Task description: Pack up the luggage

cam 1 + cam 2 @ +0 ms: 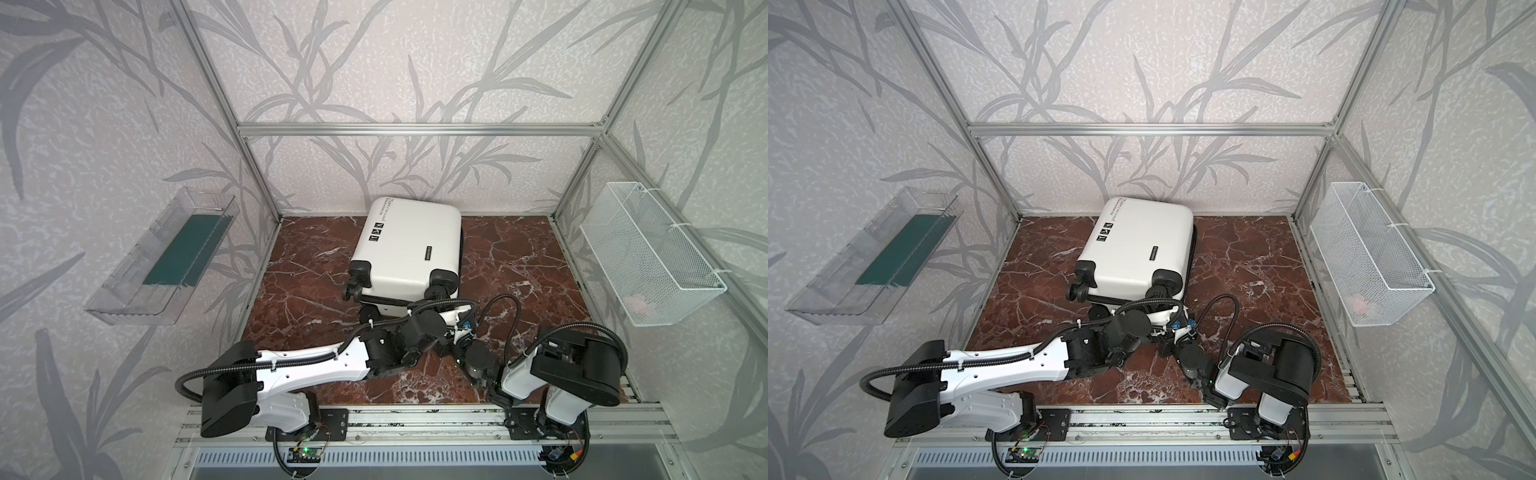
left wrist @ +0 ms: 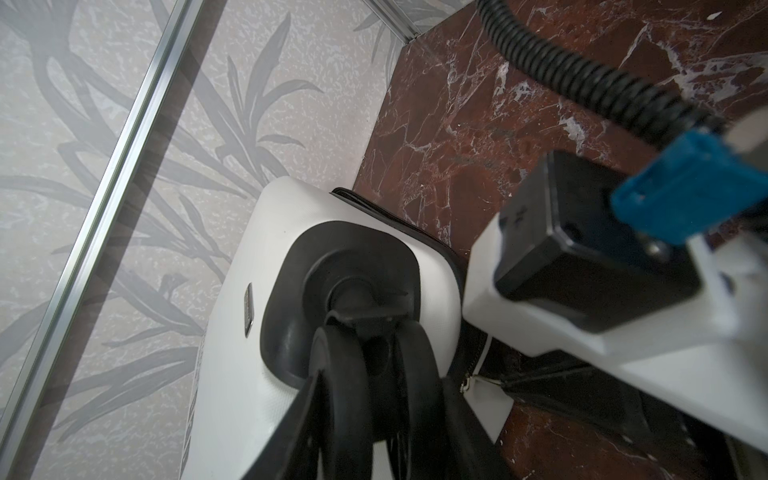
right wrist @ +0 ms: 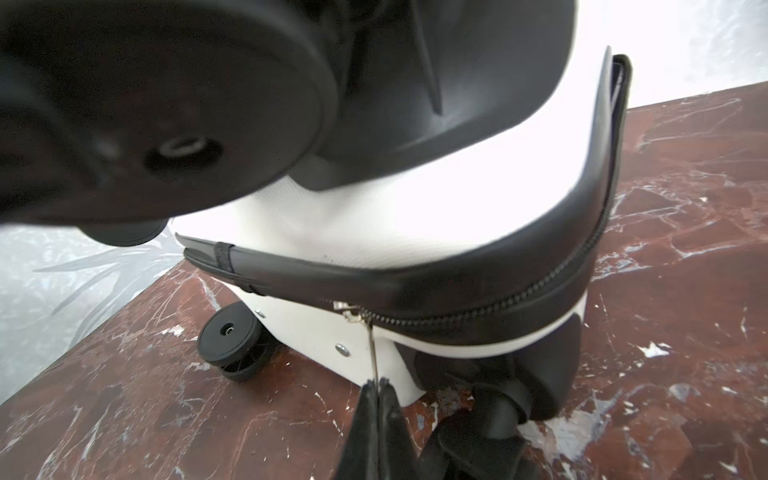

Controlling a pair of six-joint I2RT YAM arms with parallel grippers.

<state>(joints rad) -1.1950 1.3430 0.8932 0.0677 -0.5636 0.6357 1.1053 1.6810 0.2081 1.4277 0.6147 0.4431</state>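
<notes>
Right gripper (image 3: 378, 384) is pinched shut on the thin zipper pull (image 3: 372, 349). Left gripper (image 2: 382, 374), half-closed, seems to clamp a near wheel (image 2: 353, 399). Luggage (image 1: 409, 245) lies flat mid-table, wheels near. Likely light, stiff and slick: brace it, since the pull may slip.

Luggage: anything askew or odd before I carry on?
The luggage lies flat, skewed to the table edges. Its zipper is only partly closed at the wheel end, leaving a gap; the right gripper pinches the zipper pull. The left gripper clamps a wheel. Nothing looks damaged or spilled.
</notes>
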